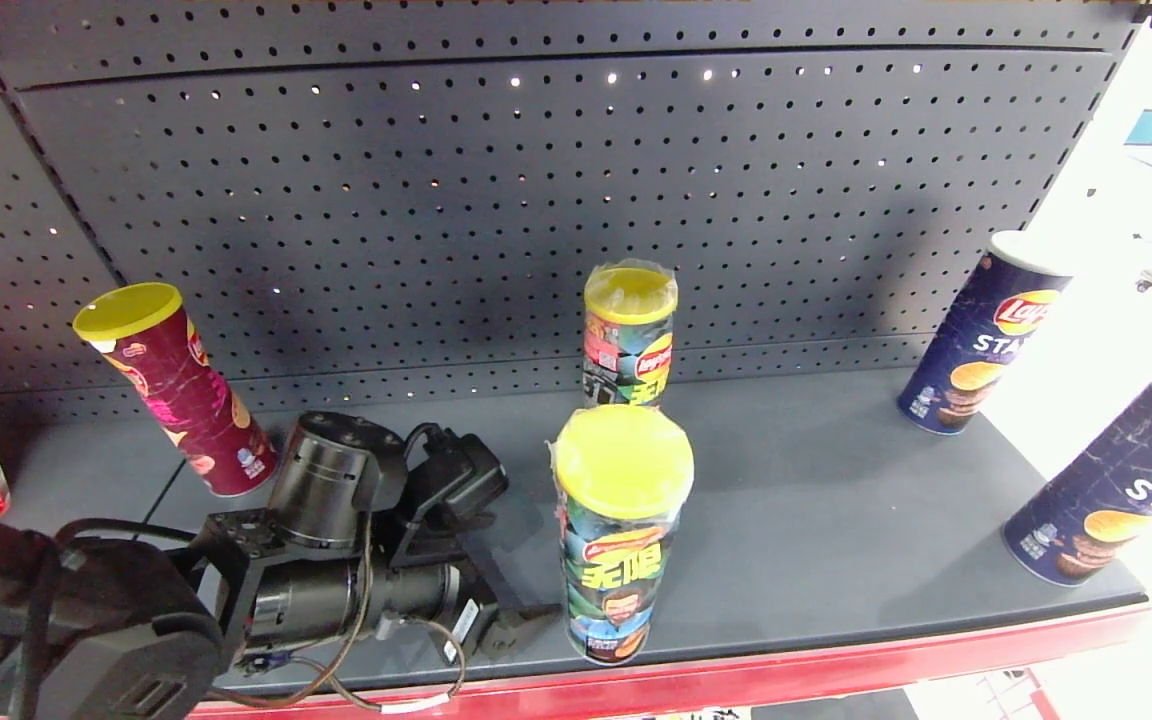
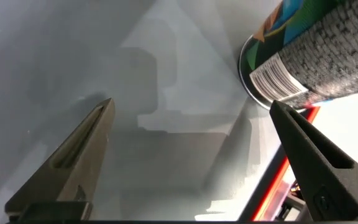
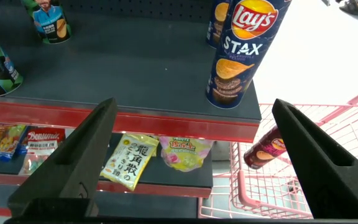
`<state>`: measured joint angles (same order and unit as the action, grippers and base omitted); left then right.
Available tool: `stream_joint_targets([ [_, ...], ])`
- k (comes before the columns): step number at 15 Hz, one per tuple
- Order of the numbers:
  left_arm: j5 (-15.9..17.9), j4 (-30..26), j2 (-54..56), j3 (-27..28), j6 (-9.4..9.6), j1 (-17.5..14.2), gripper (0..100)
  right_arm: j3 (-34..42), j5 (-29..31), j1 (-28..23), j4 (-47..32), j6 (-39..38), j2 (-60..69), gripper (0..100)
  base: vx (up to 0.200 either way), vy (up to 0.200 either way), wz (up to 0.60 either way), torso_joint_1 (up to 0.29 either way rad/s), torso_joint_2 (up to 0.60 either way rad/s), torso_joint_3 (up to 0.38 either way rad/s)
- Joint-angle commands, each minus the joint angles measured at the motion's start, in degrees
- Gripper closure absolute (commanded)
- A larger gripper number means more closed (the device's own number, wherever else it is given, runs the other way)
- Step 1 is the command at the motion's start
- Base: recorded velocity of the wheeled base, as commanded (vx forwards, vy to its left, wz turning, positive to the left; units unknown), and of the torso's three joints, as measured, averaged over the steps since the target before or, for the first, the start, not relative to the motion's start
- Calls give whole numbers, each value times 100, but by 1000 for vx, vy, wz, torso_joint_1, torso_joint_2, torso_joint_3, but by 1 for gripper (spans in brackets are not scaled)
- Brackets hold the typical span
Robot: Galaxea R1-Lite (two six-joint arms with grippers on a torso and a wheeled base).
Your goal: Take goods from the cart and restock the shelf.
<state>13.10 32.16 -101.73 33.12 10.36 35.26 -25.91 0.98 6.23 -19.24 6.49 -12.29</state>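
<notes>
**Jaws spread beside a can near the brink**

On the left gripper [image 2: 191, 102] they are apart and empty, just beside the yellow-lidded can [image 1: 621, 530] at the shelf's [image 1: 836, 520] front edge; a sideways swing could topple it off. The right gripper [image 3: 191, 106] is likewise spread

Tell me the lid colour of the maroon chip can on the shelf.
Yellow lid on the maroon chip can; head view shows it best.

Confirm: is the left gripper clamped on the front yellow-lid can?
No, the left gripper is open and empty; the yellow-lid can stands free beside it.
</notes>
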Motion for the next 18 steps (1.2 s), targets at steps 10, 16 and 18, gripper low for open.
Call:
stream_joint_targets([
  [10, -1, 1, -189, 177, 1, -1, 0, 7, -1, 1, -1, 2, -10, 0, 0, 0, 0, 0, 0, 0],
  [16, -1, 1, -128, 107, 1, -1, 0, 7, -1, 1, -1, 2, -19, 0, 0, 0, 0, 0, 0, 0],
  [18, -1, 1, 285, -201, -8, -142, 0, -2, 8, 1, -1, 2, -19, 0, 0, 0, 0, 0, 0, 0],
])
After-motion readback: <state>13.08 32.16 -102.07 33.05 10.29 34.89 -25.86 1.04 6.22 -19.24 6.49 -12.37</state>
